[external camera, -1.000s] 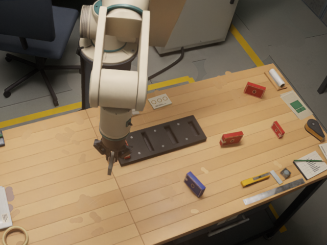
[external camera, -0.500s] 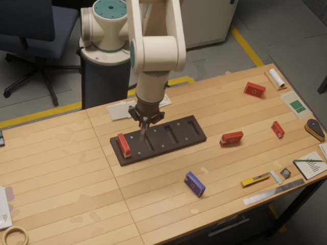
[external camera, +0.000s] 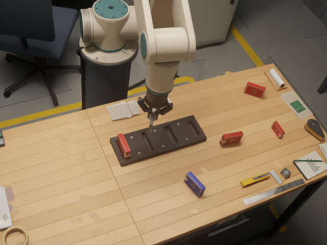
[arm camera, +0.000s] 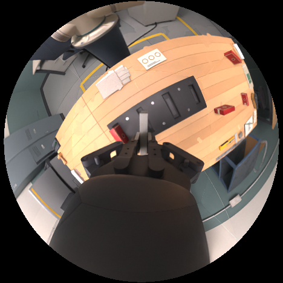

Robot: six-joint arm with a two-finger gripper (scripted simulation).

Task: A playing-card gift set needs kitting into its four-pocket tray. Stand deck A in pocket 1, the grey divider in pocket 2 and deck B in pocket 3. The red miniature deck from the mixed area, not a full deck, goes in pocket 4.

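Observation:
A red deck (external camera: 123, 145) (arm camera: 119, 133) stands in the leftmost pocket of the dark four-pocket tray (external camera: 158, 138) (arm camera: 160, 107). I hold the thin grey divider (external camera: 151, 123) (arm camera: 143, 133) upright in my closed gripper (external camera: 153, 115) (arm camera: 142, 144). The divider hangs just above the second pocket (external camera: 147, 141). The other two pockets are empty. A blue deck (external camera: 194, 184) lies on the table in front of the tray. To the right lie a red deck (external camera: 231, 138) (arm camera: 224, 109), a small red deck (external camera: 278, 129) (arm camera: 244, 99) and a far red deck (external camera: 254, 90) (arm camera: 232, 56).
The robot's base column (external camera: 107, 76) stands behind the table. White gloves (external camera: 123, 109) (arm camera: 112, 80) lie behind the tray. A yellow utility knife (external camera: 255, 179), a steel ruler (external camera: 273, 191), a notepad (external camera: 311, 165) and a tape measure (external camera: 314, 129) crowd the right edge.

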